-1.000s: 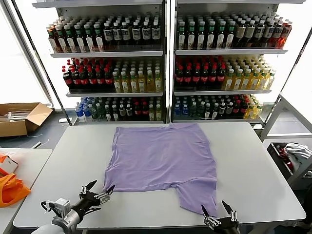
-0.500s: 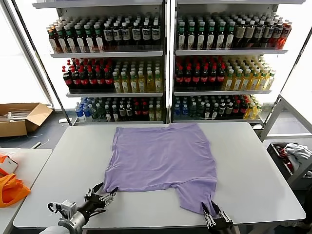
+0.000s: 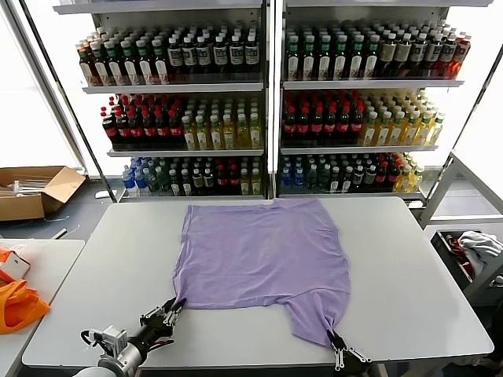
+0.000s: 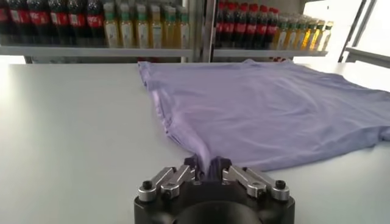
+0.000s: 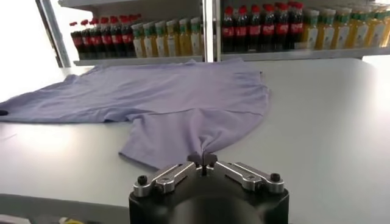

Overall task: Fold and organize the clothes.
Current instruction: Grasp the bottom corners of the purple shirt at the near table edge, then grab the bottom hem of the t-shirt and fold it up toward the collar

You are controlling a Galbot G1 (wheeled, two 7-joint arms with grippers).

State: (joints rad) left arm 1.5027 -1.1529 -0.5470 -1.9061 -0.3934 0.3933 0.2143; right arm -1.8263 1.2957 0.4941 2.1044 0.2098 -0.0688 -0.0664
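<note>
A grey table (image 3: 409, 267) was seen with a T-shirt (image 3: 263, 255) spread flat across its middle, thin soft lavender fabric, plain side up, a few shallow wrinkles, one sleeve (image 3: 318, 318) reaching toward the near edge. The left gripper (image 3: 167, 312) was placed low at the near left corner of the shirt, jaws pressed together on a pinch of the hem, the cloth drawn into a small peak between the fingers (image 4: 177, 178) in the left wrist view. The right gripper (image 3: 339, 345) was placed at the near right, at the tip of the sleeve, jaws pinched shut on the fabric edge, which was gathered into a fold at the fingers (image 5: 241, 173) in the right wrist view. Behind the table, two shelf units (image 3: 271, 94) were packed with rows of bottles (image 3: 322, 122), dark, red, yellow and green. A cardboard box (image 3: 35, 191) was seen on the floor at far left. An orange bag (image 3: 17, 305) was lying on a side table (image 3: 43, 259) at left, well apart from the shirt. A bin with white cloth (image 3: 475, 245) was seen at right. Nothing was lying on the shirt or between the grippers.
</note>
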